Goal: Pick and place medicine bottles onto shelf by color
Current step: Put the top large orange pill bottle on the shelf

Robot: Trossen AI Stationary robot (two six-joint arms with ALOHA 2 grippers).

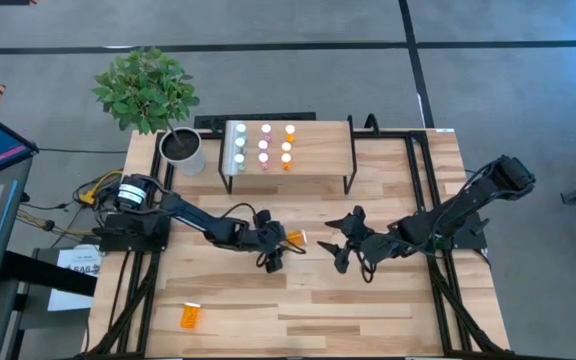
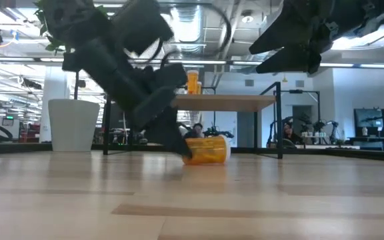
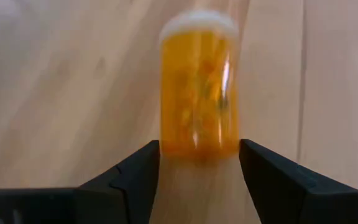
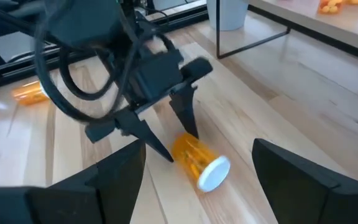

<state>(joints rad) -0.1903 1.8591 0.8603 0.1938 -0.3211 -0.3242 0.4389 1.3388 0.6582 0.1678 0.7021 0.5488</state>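
Observation:
A large orange medicine bottle (image 1: 295, 237) with a white cap lies on its side on the table's middle; it also shows in the low view (image 2: 209, 150) and the right wrist view (image 4: 194, 158). My left gripper (image 1: 280, 243) is open and low at the table, with one finger on each side of the bottle's bottom end. My right gripper (image 1: 344, 242) is open and empty, above the table to the bottle's right. The shelf (image 1: 323, 150) stands at the far side with rows of small bottles (image 1: 264, 146). A second orange bottle (image 1: 190, 316) lies on its side near the front left. My left gripper's fingers (image 3: 145, 177) stand on either side of the bottle's bottom end (image 3: 199, 140), slanting down from the table's left and lying along the bottle. The bottle lies on the table, cap away from the gripper. I cannot tell whether the fingers touch it.
A white plant pot (image 1: 183, 150) with a green plant stands left of the shelf. Black frame rails (image 1: 423, 180) run along the table's right side. Bare wood lies between the grippers and the front edge.

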